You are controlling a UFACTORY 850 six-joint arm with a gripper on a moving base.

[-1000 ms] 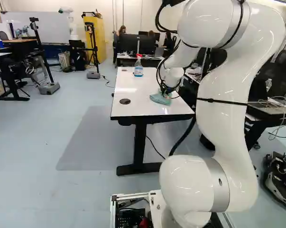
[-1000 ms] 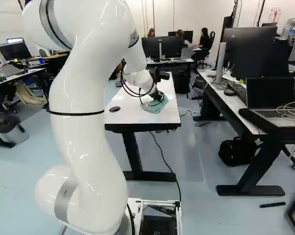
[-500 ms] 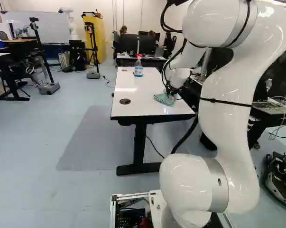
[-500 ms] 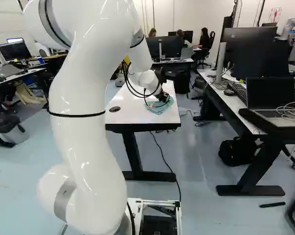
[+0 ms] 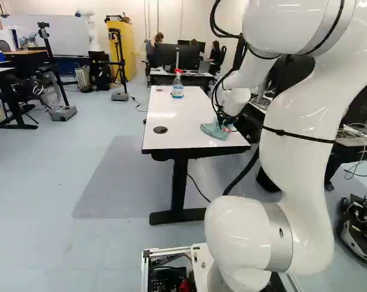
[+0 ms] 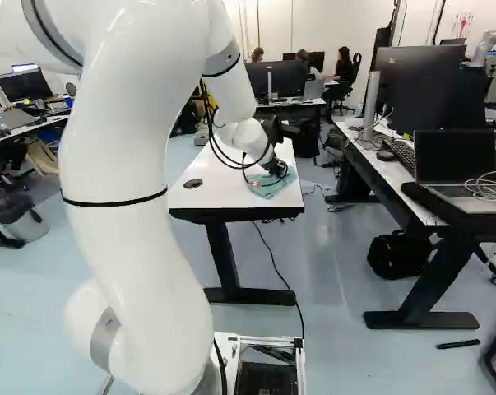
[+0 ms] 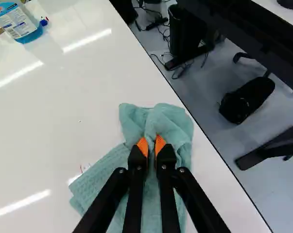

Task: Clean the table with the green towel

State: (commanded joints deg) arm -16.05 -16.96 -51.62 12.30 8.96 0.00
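Left base view puts the green towel on the white tabletop, toward its near right corner; the right base view shows it just beside the right long edge. The towel is bunched in folds under the hand, with a flatter flap spread to one side. In the wrist view the hand is pinching a raised fold of the cloth, an orange pad on each side of it. Faint red marks lie on the tabletop just beside the flap.

A spray bottle with a red top and blue liquid stands upright toward the far end, well apart from the towel, and is the obstacle on that part of the surface. A black round disc sits near the left edge, and a second round disc near the far left corner.

Across the aisle, beyond the right edge, a neighbouring desk carries an open laptop and a large monitor. A black bag rests on the floor beneath it. Farther off, another robot stands by a whiteboard.
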